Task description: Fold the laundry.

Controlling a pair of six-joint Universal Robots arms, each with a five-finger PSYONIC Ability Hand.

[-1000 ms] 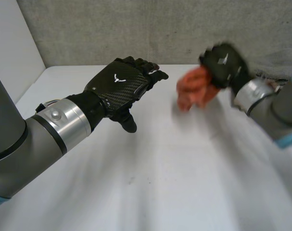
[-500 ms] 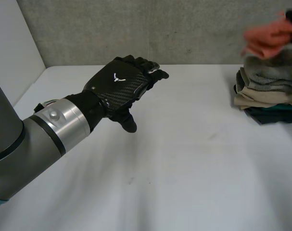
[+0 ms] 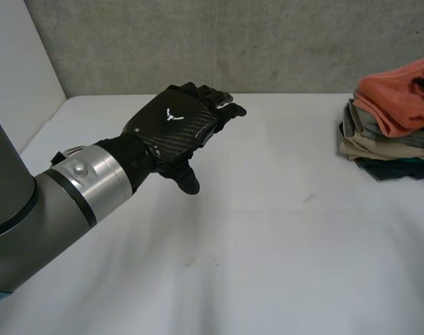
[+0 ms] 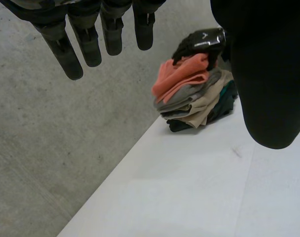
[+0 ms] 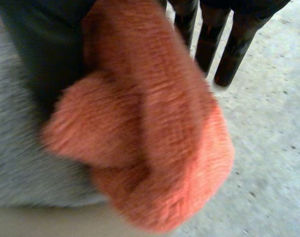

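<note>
Closest in, the left arm reaches out over the white table, and the left hand hangs above it, back side up. Its fingers are straight and slightly spread with the thumb sticking out to the side, so it's relaxed and holding nothing. There's only bare tabletop under it.

Further out, toward the far right side of the table, is a stack of folded towels: something dark teal at the bottom, then beige, then grey. The orange towel sits right on top of the pile, kinda bunched rather than flat, with one fold hanging over the side facing the left hand.

The right hand is on top of that orange towel. From its own wrist cam, the fuzzy orange fabric runs up between the thumb and the fingers, but the hand is open and it isn't pinched there. The grey towel is directly under it.

Behind everything is a grey concrete wall, and the stack is parked close to it.
</note>
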